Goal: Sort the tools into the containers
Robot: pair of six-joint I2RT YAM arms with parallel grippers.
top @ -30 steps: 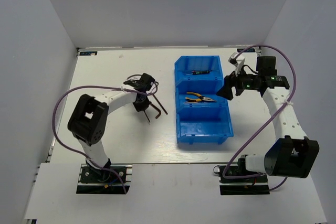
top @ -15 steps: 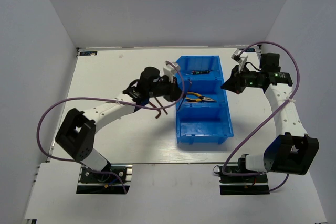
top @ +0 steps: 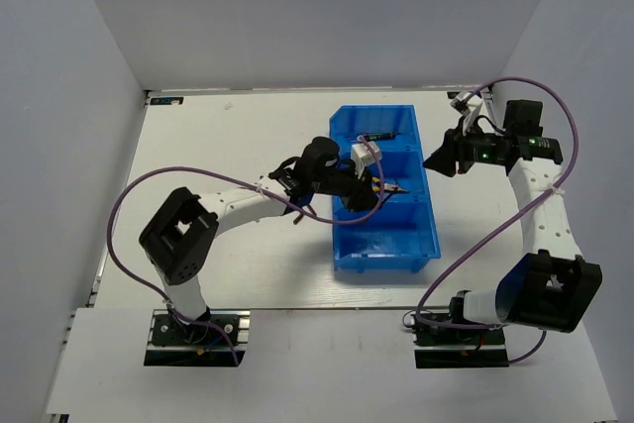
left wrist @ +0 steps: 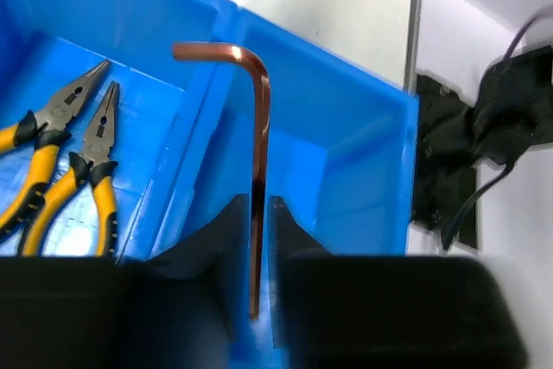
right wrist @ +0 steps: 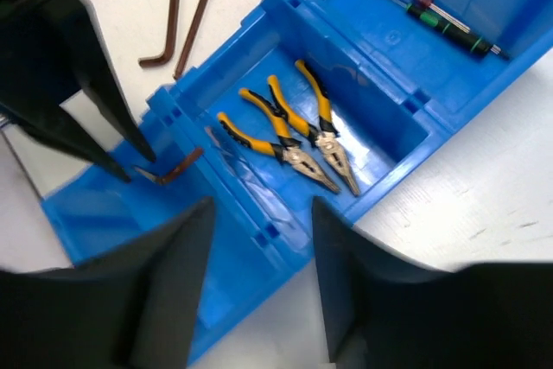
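Two loose hex keys (right wrist: 177, 6) lie on the bench (top: 218, 136), left of the bins (top: 388, 240). The left claw (left wrist: 257, 213), letting go of a third hex key (left wrist: 257, 110), hangs over the divider between the compartment holding the pliers (right wrist: 294, 136) and the near one. Farther right, the right claw (right wrist: 261, 213) gapes wide, holding nothing.
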